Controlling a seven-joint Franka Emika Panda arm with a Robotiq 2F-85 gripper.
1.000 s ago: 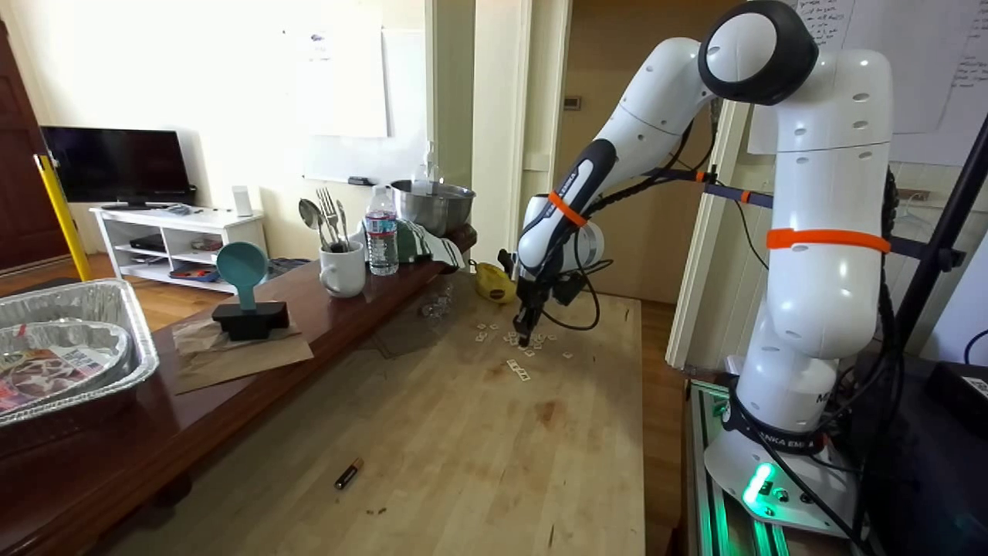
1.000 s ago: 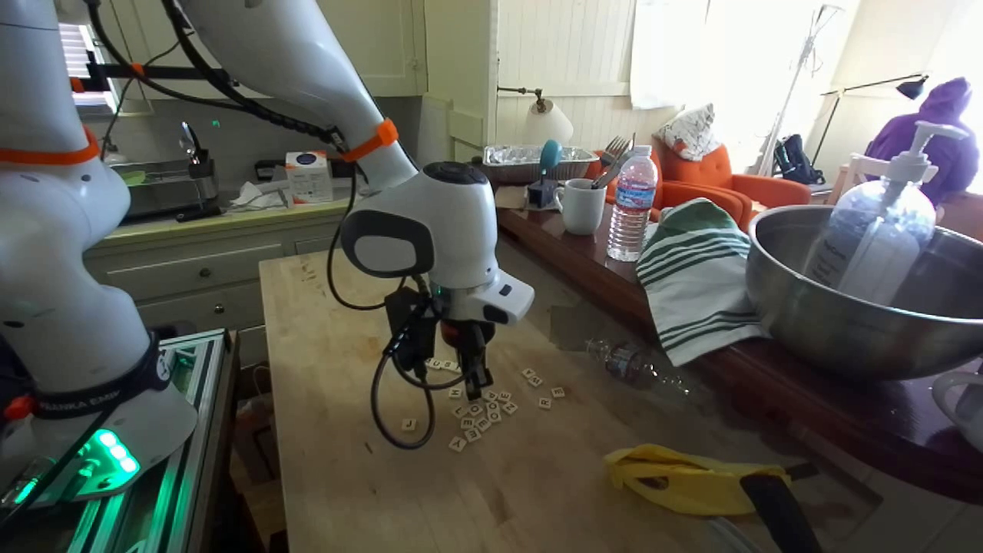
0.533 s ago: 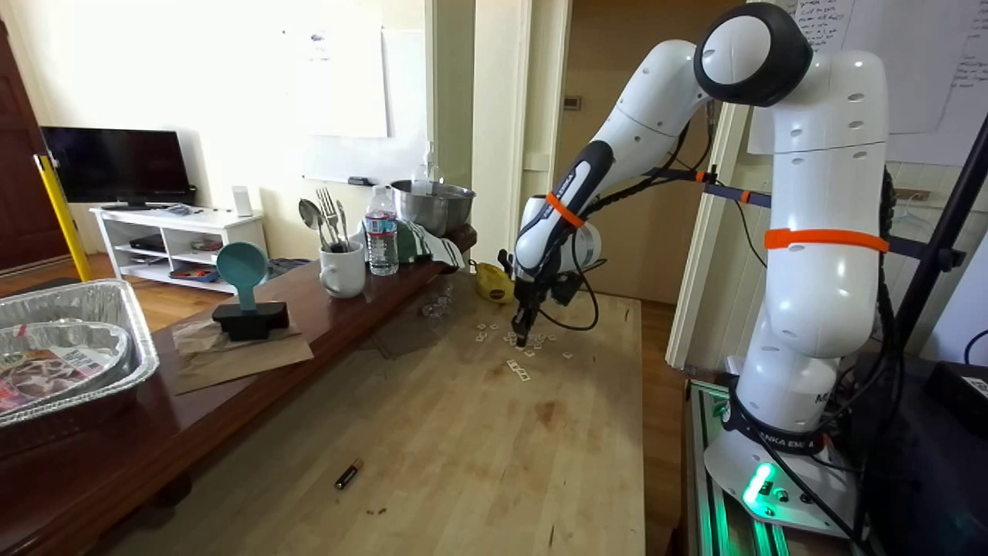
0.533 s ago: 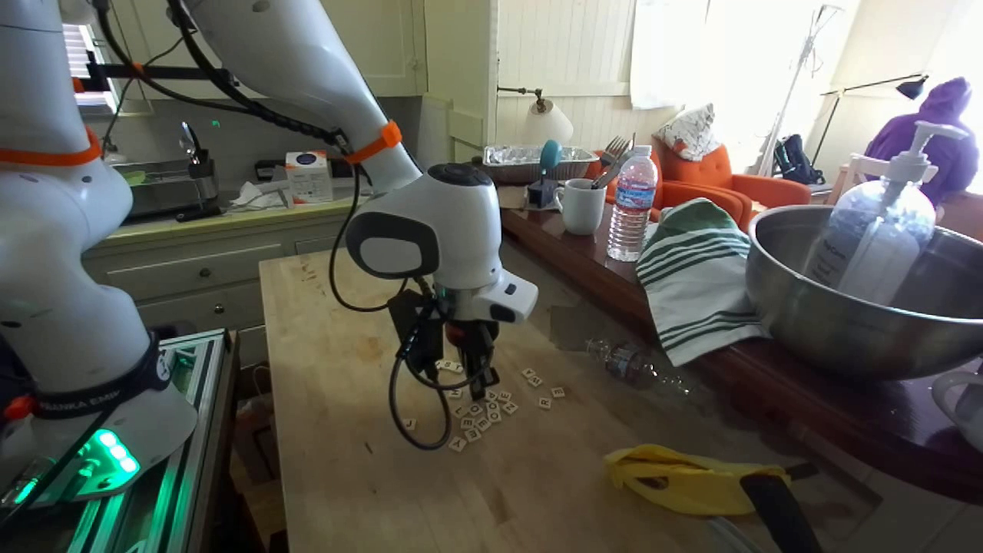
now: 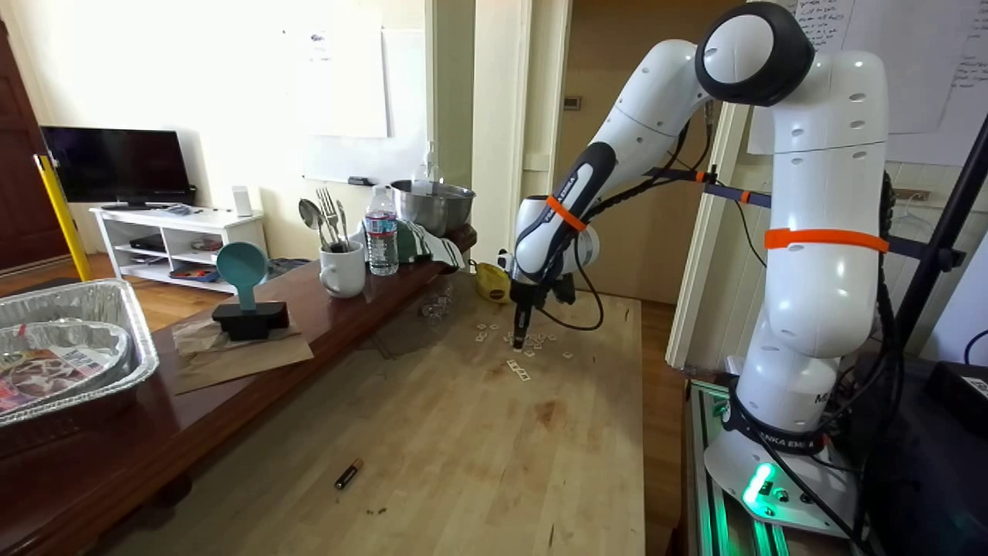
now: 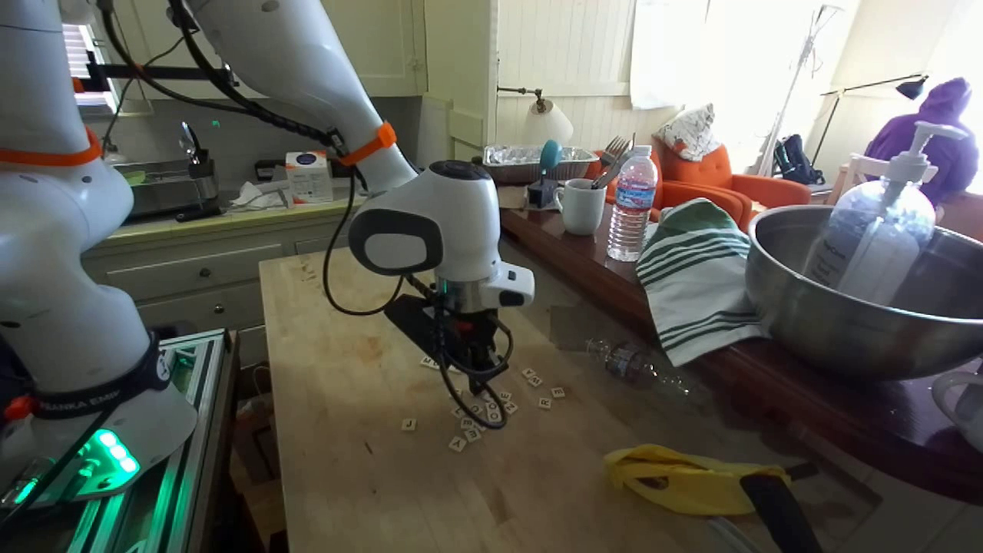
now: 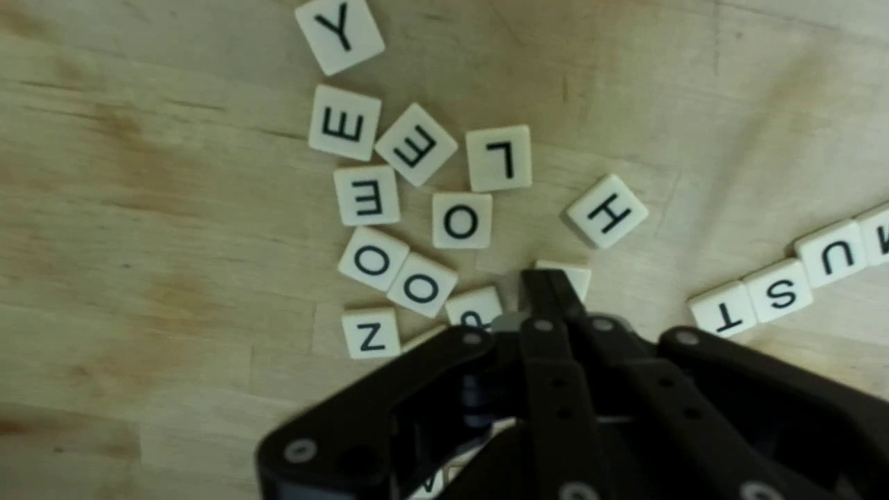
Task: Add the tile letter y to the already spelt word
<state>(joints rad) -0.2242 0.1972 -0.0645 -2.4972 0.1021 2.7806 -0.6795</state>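
The Y tile [image 7: 339, 36] is square, cream, black-lettered, face up

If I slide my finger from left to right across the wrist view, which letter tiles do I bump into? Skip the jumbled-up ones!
Y tile, L tile, H tile, T tile, S tile, U tile, then a last tile cut off by the picture's right edge.

Smooth tiles [image 7: 462, 221], matt wooden tabletop [image 5: 463, 463], glossy wooden ledge [image 5: 332, 316], metal bowl [image 6: 837, 330], cloth towel [image 6: 697, 288]
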